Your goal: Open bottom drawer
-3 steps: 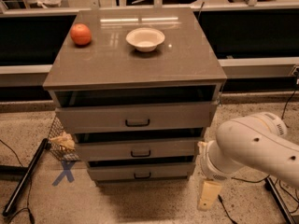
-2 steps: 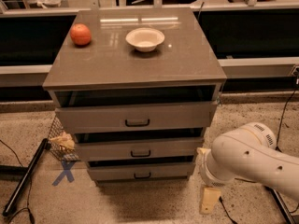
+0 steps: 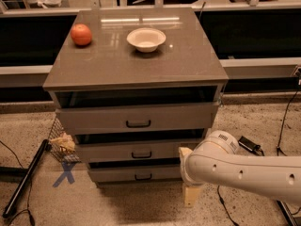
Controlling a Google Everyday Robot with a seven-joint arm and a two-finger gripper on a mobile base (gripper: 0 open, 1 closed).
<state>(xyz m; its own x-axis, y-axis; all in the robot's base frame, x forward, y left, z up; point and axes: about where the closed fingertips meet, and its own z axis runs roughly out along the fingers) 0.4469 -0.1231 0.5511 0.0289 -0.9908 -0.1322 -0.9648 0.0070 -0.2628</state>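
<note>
The bottom drawer (image 3: 131, 173) is the lowest and smallest of three grey-brown drawers, with a small black bar handle (image 3: 142, 177). It shows only a narrow dark gap above its front. The mid-sized drawer (image 3: 136, 150) and the tallest top drawer (image 3: 136, 118) sit above it. My white arm (image 3: 235, 171) reaches in from the right. My gripper (image 3: 192, 194) hangs low near the floor, just right of the bottom drawer's right end, apart from the handle.
An orange (image 3: 81, 34) and a white bowl (image 3: 146, 39) sit on the cabinet top (image 3: 188, 65). A wire basket (image 3: 61, 145), a black pole (image 3: 26, 178) and a blue X (image 3: 65, 174) lie at the left. Cables (image 3: 282, 126) and a black device (image 3: 248, 144) lie at the right.
My arm has swung left toward the cabinet, and the gripper has moved left, closer to the bottom drawer's right end. The drawers have not moved.
</note>
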